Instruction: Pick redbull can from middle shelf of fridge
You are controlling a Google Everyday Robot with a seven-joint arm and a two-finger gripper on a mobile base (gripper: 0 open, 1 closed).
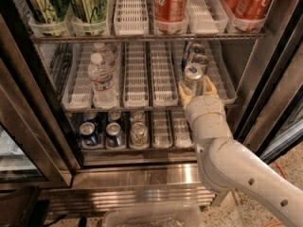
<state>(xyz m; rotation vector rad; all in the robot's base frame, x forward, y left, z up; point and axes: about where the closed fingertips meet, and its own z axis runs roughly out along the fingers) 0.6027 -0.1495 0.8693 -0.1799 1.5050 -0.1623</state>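
Claw (198,88) at front redbull can (193,73); rear cans (196,53) crowd behind.

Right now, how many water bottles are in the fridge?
2. Both stand on the left of the middle shelf: one water bottle in front, the other right behind it. More may hide behind. The gripper is at the redbull can, further right.

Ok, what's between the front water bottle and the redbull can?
Two empty white slotted trays, per the camera view; the gripper is at the redbull can.
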